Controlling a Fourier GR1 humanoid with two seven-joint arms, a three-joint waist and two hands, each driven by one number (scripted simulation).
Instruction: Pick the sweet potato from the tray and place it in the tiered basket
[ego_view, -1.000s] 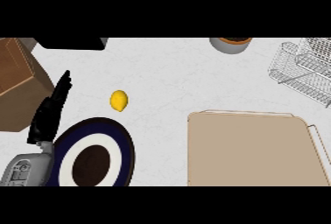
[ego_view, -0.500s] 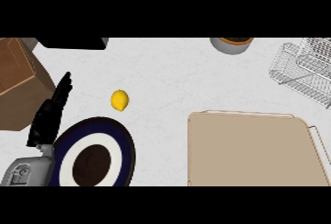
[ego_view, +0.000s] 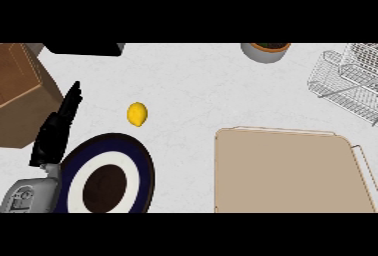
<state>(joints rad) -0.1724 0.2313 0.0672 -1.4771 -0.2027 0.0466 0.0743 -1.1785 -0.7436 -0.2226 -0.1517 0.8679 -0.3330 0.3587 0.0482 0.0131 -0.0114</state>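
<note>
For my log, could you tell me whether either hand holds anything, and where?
Nothing is held: the left hand rests open at the left edge, and the right hand is out of view.

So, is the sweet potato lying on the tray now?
No, the tray shows only a bare surface, with no sweet potato anywhere in the head view.

The tray (ego_view: 288, 172), a flat tan rectangle with a thin raised rim, is lying on the white worktop (ego_view: 199, 85) at the lower right, its surface showing bare, and no sweet potato is showing on it or elsewhere. The tiered basket (ego_view: 347, 80), made of pale wire mesh, is standing at the upper right edge, just beyond the tray's far corner and running partly out of view.
</note>
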